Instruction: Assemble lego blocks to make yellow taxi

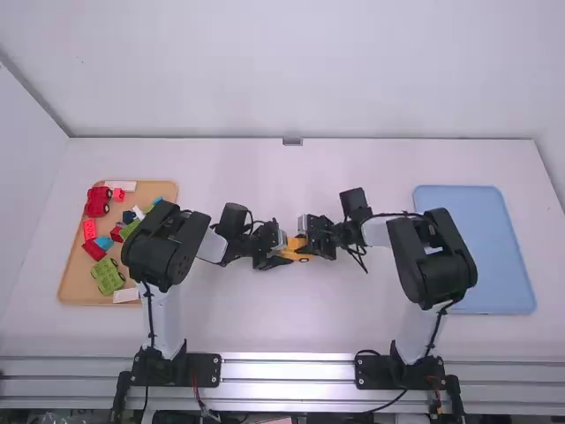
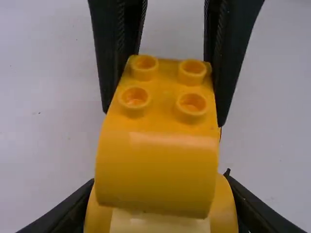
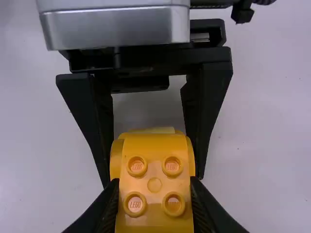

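Nearest us in the high view, a slotted silver rail (image 1: 287, 371) runs along the worktop's front, the arms' black base plates set over it. Past it we see the smooth white worktop (image 1: 265, 327), with a few dark specks showing around the work in the wrist views.

To our left lies a tan tray (image 1: 79, 287). From its near end we pick out a white brick (image 1: 126, 295), a green vehicle piece (image 1: 108, 276), a light blue brick (image 1: 104, 242) and a red toy car (image 1: 97, 201), with more small bricks between and beside them. To our right a pale blue tray (image 1: 477, 208) lies partly behind the right arm.

Between the trays, near the middle, both grippers meet at the yellow taxi body (image 1: 297, 242). The fingers of the right gripper (image 1: 306, 248) are clamped on its studded end; we see them on both sides of the four studs in the left wrist view. The fingers of the left gripper (image 1: 284, 254) are clamped on the other end, beyond the rounded yellow front (image 2: 155, 170).

Farther off, we find a small metal bracket (image 1: 292, 141) at the worktop's back edge, then a plain white back wall (image 1: 300, 71), with a pale side wall (image 1: 26, 194) on our left.
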Motion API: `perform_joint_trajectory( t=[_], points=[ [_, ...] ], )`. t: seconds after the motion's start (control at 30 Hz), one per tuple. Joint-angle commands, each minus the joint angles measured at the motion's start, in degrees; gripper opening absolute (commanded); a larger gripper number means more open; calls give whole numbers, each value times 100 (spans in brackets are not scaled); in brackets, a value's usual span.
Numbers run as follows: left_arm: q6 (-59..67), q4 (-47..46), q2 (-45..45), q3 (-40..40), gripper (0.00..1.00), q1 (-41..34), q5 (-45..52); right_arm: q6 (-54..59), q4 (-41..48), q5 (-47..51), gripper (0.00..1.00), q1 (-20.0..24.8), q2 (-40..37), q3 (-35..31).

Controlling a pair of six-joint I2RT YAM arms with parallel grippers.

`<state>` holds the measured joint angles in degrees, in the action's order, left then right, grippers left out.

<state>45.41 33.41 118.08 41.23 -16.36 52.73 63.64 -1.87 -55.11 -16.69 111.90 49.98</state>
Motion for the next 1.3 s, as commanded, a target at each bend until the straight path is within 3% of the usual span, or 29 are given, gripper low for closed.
perform_joint_trajectory(
  t=[0.0, 0.77, 1.27],
  points=[
    [-17, 0, 96, -31, 35, -48, 227, 85, 37, 0, 16, -76, 72, 107],
    [-15, 4, 96, -26, 31, -48, 184, -13, 374, 1777, 11, -634, 72, 105],
    [-17, -7, 96, -26, 29, -48, 186, -52, 573, 2057, 7, -450, 72, 107]
  ],
)
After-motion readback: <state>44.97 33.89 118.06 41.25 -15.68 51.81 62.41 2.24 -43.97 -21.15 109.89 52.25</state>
